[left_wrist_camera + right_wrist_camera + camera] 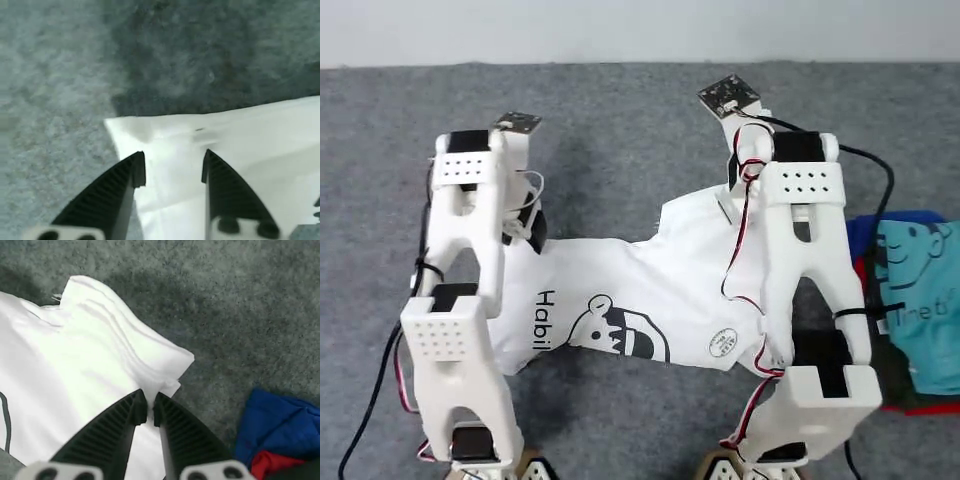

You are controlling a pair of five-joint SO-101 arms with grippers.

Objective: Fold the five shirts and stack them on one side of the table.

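1. White cotton shirt with a black cartoon print (620,290) lies spread and slightly rumpled on the grey felt-like table cover (620,120) in the high view. It sits between the white left arm (465,240) and the white right arm (810,230). A heap of teal, blue and red shirts (920,290) sits just beside the right arm, at the table's side. My reading is that the first fold of the white shirt is being set up.
2. In the left wrist view, the left gripper (172,167) hangs over a corner of the white shirt (240,135) with its black ribbed jaws spread and nothing between them. Bare cover runs beyond the hem on two sides, so there is room to work. The next move probably calls for lowering onto that corner and closing on it.
3. In the right wrist view, the right gripper (149,409) has its jaws pressed almost together, apparently pinching the layered sleeve edge of the white shirt (75,365). The heap's blue and red cloth (280,430) lies near, with a strip of cover between it and the shirt. A fold would best travel across the shirt, away from the heap.
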